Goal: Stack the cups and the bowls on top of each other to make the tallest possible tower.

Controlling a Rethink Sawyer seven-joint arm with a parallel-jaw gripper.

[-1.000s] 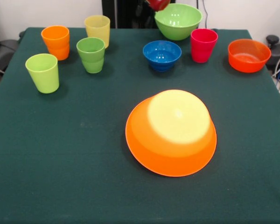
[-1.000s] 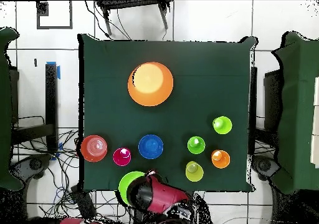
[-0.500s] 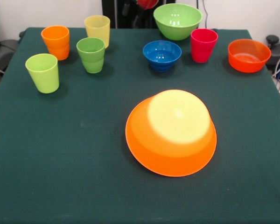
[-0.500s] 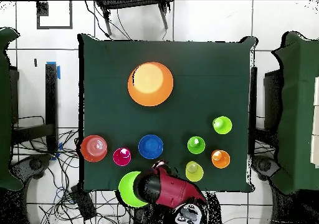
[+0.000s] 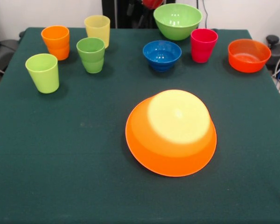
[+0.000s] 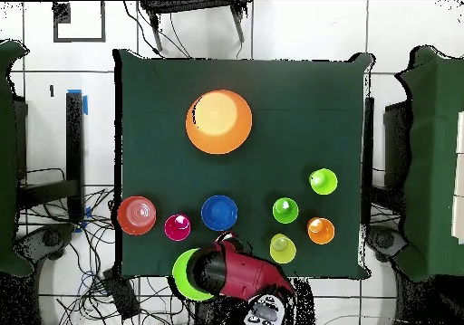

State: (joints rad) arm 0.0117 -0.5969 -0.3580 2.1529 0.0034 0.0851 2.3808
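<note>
On the green tablecloth point(image 5: 60, 154), 4 bowls and 5 cups are laid out, and nothing is stacked on anything else. 1 very large orange bowl point(image 5: 171, 133) is placed upside down near the middle of the table, well apart from everything else. The other 3 bowls are set upright along the far side in the front view: 1 light green bowl point(image 5: 177, 21) at the table's edge, 1 small blue bowl point(image 5: 162, 54) in front of it, and 1 red-orange bowl point(image 5: 248, 55) toward the right corner. 1 red-pink cup point(image 5: 203, 45) is stood between the blue and red-orange bowls, just beside the green bowl. The remaining 4 cups are grouped at the far left, each upright and apart from its neighbours: 1 orange cup point(image 5: 56, 42), 1 pale yellow cup point(image 5: 97, 30), 1 green cup point(image 5: 91, 54) and 1 lime green cup point(image 5: 43, 72). No purple bowl is seen.

From overhead, the red arm point(image 6: 245, 276) is seen partly covering the light green bowl's rim. A red part and two dark fingers are shown at the top edge of the front view, and the gripper is open.
</note>
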